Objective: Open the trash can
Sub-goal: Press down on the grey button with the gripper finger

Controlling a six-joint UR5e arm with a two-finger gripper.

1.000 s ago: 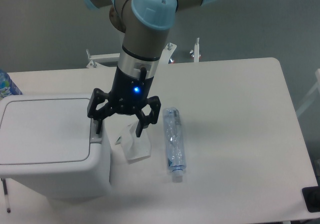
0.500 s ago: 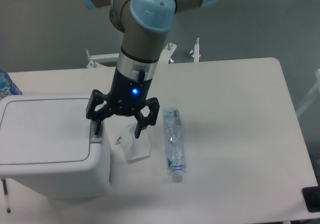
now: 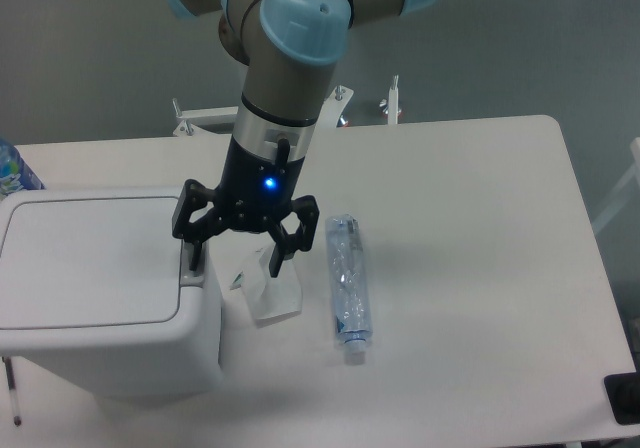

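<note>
We find the hand [image 3: 236, 250] spread wide and holding nothing. One finger [image 3: 194, 251] points down onto the grey push-button [image 3: 190, 271] at the near edge of the trash can [image 3: 105, 288]; we cannot tell whether it touches the button. The other finger hangs over a crumpled piece of white paper [image 3: 268, 290] on the counter [image 3: 470, 268]. The trash can sits to that first finger's side of the hand, its lid [image 3: 88, 258] flat and closed.

Risks, as we judge them:
- The finger meets the button off-centre, slips onto the lid edge, and the latch does not release.
- Further descent drives the free finger into the crumpled paper, pushing it toward the plastic bottle [image 3: 348, 290] lying just beyond.
- The lid, once released, swings up against the hand.

Against the frame half a second earlier, we see no change in hand position or lid.
</note>
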